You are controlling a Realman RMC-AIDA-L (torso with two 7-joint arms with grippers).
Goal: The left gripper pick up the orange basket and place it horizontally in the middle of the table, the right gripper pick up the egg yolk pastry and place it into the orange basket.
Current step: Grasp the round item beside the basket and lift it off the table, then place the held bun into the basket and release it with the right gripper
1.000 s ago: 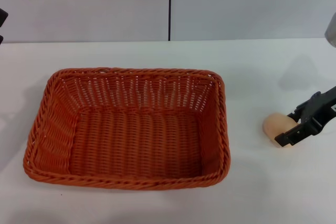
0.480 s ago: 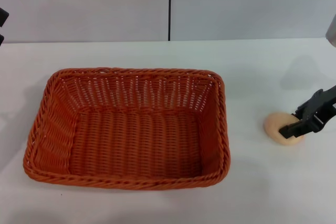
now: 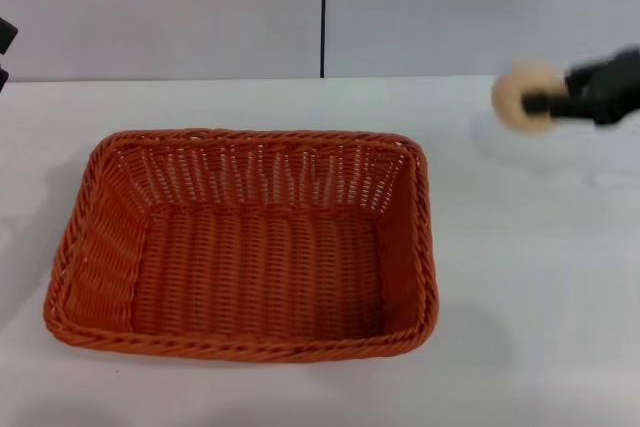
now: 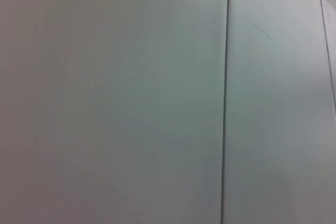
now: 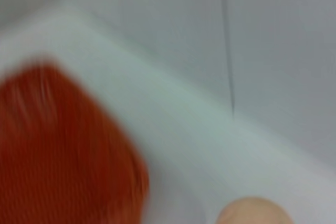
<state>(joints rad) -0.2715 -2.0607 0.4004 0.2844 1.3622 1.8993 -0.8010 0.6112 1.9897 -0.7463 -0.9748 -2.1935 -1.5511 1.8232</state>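
Note:
The orange basket [image 3: 240, 244] lies lengthwise across the middle of the white table [image 3: 530, 297], empty. High above the table at the right, my right gripper [image 3: 535, 102] is shut on the egg yolk pastry [image 3: 522, 95], a pale beige bun held well clear of the surface, to the right of the basket and beyond its far rim. The right wrist view shows the pastry [image 5: 254, 211] close by and the basket [image 5: 63, 150] farther off. My left gripper [image 3: 4, 47] is only a black tip at the left edge, parked away from the basket.
A grey wall with a dark vertical seam [image 3: 323, 12] stands behind the table. The left wrist view shows only that wall. Bare tabletop lies to the right of the basket and in front of it.
The right gripper has lifted the pastry off the table, from beside the basket's right side up and toward the far edge. Basket and left arm have not moved.

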